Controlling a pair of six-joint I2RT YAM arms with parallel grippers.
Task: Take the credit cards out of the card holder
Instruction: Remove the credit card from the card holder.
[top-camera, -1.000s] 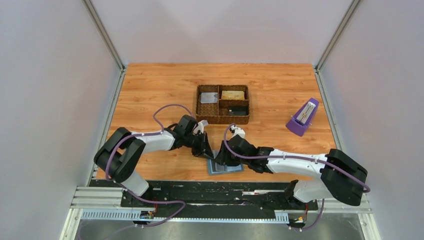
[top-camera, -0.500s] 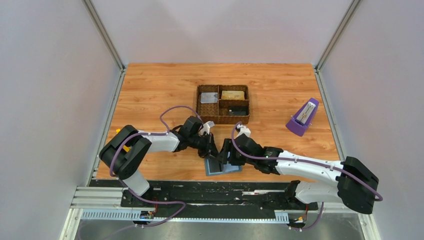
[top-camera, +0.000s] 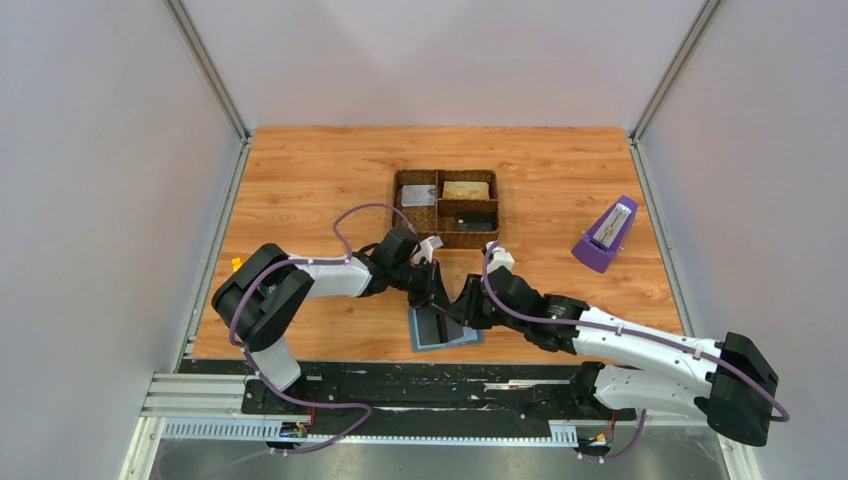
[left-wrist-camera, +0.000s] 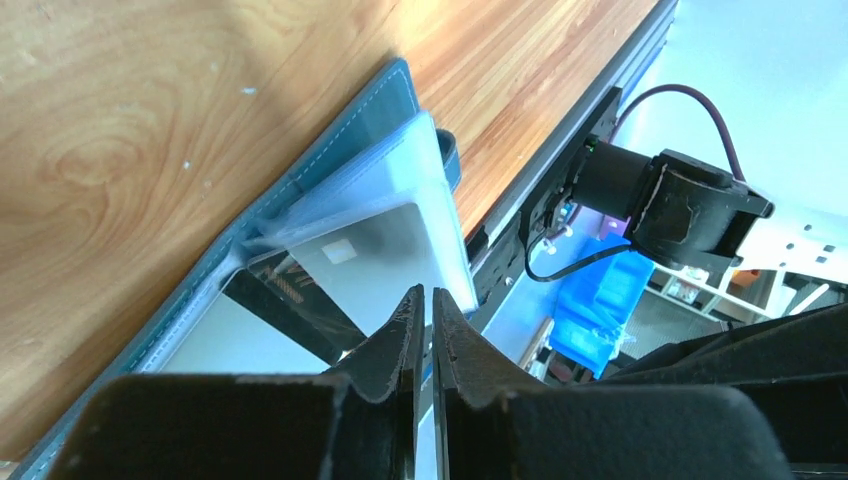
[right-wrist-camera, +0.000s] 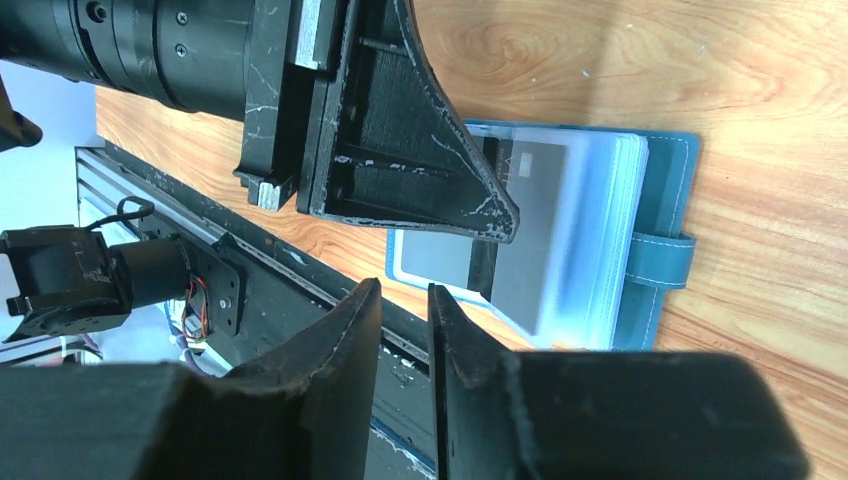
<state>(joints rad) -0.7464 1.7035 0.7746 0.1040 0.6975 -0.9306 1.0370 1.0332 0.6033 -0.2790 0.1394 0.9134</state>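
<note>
Pincers first: left pincer (left-wrist-camera: 422, 293) is clenched to a hairline slit. It looks to be closed on nothing, above a card (left-wrist-camera: 290, 300) still in the sleeves. Right pincer (right-wrist-camera: 404, 290) is slightly parted with nothing between the fingers, hanging just beside the left pincer's tips.

- Table (top-camera: 300, 180): wood, under both pincers.
- Woven tray (top-camera: 450, 239): beyond both pincers, not touching either.
- Metronome (top-camera: 605, 240): purple, well off to the right pincer's outer side.
- Card holder (right-wrist-camera: 665, 180): teal, lying open directly beneath the left pincer's tips, strap tab (right-wrist-camera: 655, 262) pointing away from them.
- Clear sleeves (right-wrist-camera: 600, 230): fanned up toward the left pincer.
- Grey card (right-wrist-camera: 535, 200): 1 seen, inside the top sleeve, right under the left fingers.

Risks:
1. Nothing pins the holder, so pulling the card could drag or lift the whole thing.
2. The card is thin and slick and any bite would be small, so it may slip or flex out.
3. The 2 pincers are very close. If the right one closes in now, it could bump the left fingers or catch a sleeve instead of a card.
</note>
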